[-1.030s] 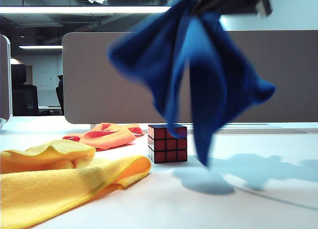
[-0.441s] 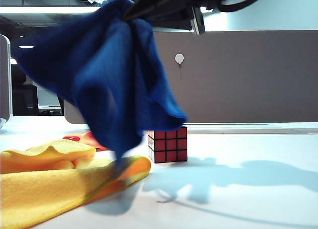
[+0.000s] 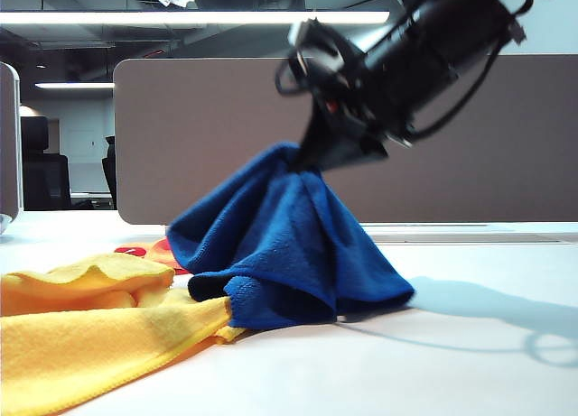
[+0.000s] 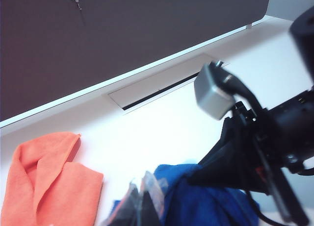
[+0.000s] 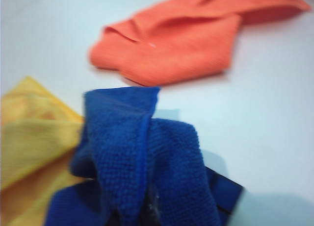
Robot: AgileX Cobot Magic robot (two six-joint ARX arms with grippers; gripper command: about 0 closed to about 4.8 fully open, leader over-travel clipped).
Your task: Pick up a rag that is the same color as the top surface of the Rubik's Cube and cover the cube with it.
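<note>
The deep blue rag (image 3: 289, 244) lies draped in a tent shape on the white table. Its peak is pinched in my right gripper (image 3: 302, 159), which reaches down from the upper right and is shut on it. The Rubik's Cube is hidden under the rag in the exterior view. In the right wrist view a corner of its dark blue top surface (image 5: 224, 190) with black lines peeks out beside the rag (image 5: 132, 152). My right gripper (image 5: 152, 213) is buried in the folds there. My left gripper (image 4: 142, 206) hovers nearby with its fingers together, holding nothing, beside the rag (image 4: 206, 206).
A yellow cloth (image 3: 90, 335) lies crumpled at the front left, its edge touching the rag. An orange cloth (image 4: 49, 182) lies further back on the table. A grey partition (image 3: 181, 136) closes the back, with a cable slot (image 4: 162, 84) in the table before it.
My right gripper swung left across the cube and came down with the rag. The rag hung in the air before; it now rests over the cube and hides it in the exterior view.
</note>
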